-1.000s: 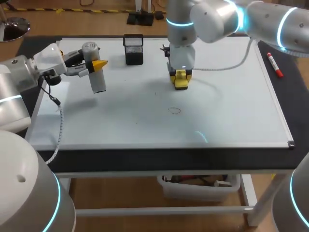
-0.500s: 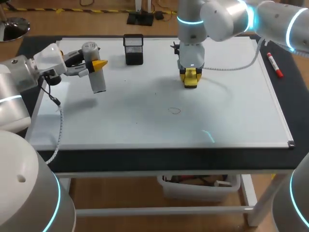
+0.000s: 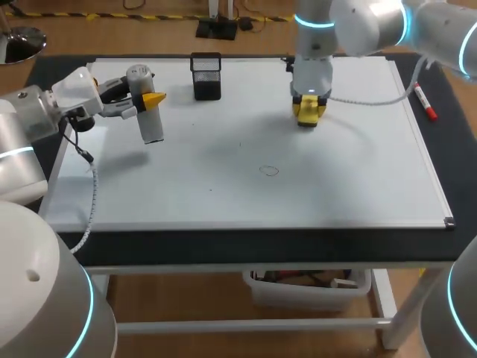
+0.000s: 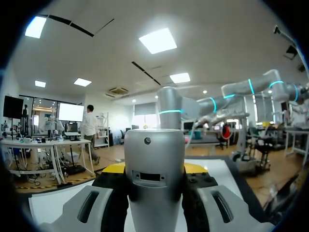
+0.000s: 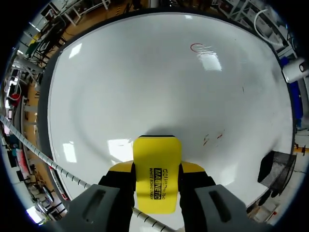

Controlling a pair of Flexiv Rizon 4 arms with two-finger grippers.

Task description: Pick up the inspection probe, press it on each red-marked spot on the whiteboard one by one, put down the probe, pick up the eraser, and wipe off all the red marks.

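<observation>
1. The right hand (image 5: 155,187) is gripping the yellow eraser (image 5: 155,169) from two sides with its fingers.
2. The eraser is hanging low over the whiteboard (image 3: 358,179), near the far edge of the desk and a little to the right of the middle. I cannot tell if it is touching the board.
3. Some tiny red specks (image 5: 212,138) are sitting on the board just beside the eraser.
4. A thin red ring (image 3: 269,171) is showing near the middle of the board, well apart from the eraser.
5. The left hand (image 3: 149,103) is clenching the grey probe (image 3: 151,123), with a yellow tip on each side of it.
6. The probe is hanging in the air over the board, near the far left corner of the desk, and its shadow is lying on the board under it.
7. A black holder (image 3: 206,74) is standing at the far edge, between the two hands.
8. A red marker (image 3: 423,99) is lying by the right edge, near the far right corner.
</observation>
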